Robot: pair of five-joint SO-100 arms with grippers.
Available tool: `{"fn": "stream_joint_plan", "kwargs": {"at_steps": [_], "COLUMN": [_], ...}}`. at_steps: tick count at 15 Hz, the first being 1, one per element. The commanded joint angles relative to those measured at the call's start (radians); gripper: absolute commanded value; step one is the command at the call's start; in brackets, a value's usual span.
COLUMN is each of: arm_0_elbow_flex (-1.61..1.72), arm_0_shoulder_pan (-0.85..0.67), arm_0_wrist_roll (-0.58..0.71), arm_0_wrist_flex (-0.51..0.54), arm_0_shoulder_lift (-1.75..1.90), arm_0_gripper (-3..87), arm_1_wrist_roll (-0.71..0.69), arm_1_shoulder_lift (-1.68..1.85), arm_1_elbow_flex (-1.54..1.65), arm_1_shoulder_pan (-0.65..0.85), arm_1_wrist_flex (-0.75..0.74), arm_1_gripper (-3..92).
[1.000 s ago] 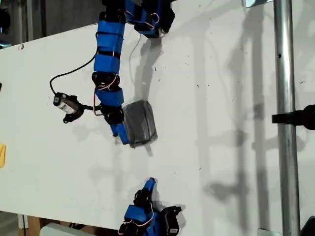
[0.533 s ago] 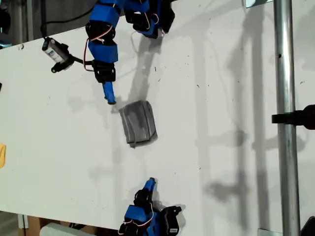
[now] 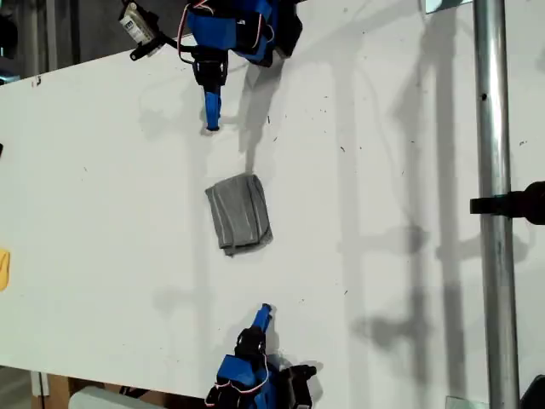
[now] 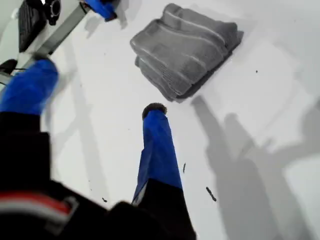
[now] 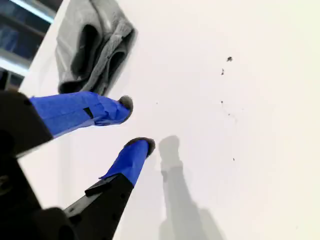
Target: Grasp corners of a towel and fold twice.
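My first gripper (image 4: 97, 90) is wide open, jaws far apart, nothing between them and nothing touched; in the exterior view it (image 3: 211, 118) hangs near the top edge, well apart from the towel (image 3: 238, 213). My second gripper (image 5: 136, 124) has its tips only slightly parted, a narrow gap, and holds nothing; it (image 3: 264, 312) sits near the exterior view's bottom edge, tip pointing toward the towel but clear of it. Change since earlier: one second ago my first gripper was down at the towel's edge on the exterior view's left; half a second ago it was lifted just off the upper corner; now it is pulled back further. The towel has not shifted, and my second gripper has barely moved. The towel lies folded into a compact stacked rectangle on the white table (image 3: 383, 170), near the table's middle. Its long axis runs roughly top to bottom in the exterior view, slightly tilted, and its pale stripes follow that axis.
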Motion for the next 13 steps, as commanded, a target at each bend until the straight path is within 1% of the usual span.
{"fn": "stream_joint_plan", "kwargs": {"at_steps": [1, 2, 4, 5, 6, 7, 10, 13], "arm_0_elbow_flex": [0.005, 0.005, 0.005, 0.005, 0.005, 0.005, 0.005, 0.005], "arm_0_shoulder_pan": [0.026, 0.020, 0.020, 0.020, 0.020, 0.020, 0.020, 0.020], "arm_0_wrist_roll": [0.336, 0.325, 0.325, 0.325, 0.325, 0.325, 0.325, 0.325], "arm_0_wrist_flex": [0.002, 0.002, 0.002, 0.002, 0.002, 0.002, 0.002, 0.002], "arm_0_shoulder_lift": [0.005, 0.005, 0.005, 0.005, 0.005, 0.005, 0.005, 0.005], "arm_0_gripper": [11.5, 10.9, 10.7, 10.7, 10.7, 10.7, 10.7, 10.7], "arm_1_wrist_roll": [0.071, 0.098, 0.222, 0.416, 0.405, 0.397, 0.397, 0.397], "arm_1_shoulder_lift": [0.008, 0.009, 0.009, 0.005, 0.000, 0.000, 0.003, 0.003], "arm_1_elbow_flex": [0.017, 0.051, 0.173, 0.236, 0.233, 0.230, 0.227, 0.227], "arm_1_shoulder_pan": [0.020, 0.037, 0.101, 0.137, 0.147, 0.110, -0.038, -0.137], "arm_1_wrist_flex": [0.081, 0.138, 0.265, 0.278, 0.278, 0.278, 0.279, 0.279], "arm_1_gripper": [-0.2, -0.2, 0.1, 4.1, 5.2, 9.6, 9.6, 9.6]}}
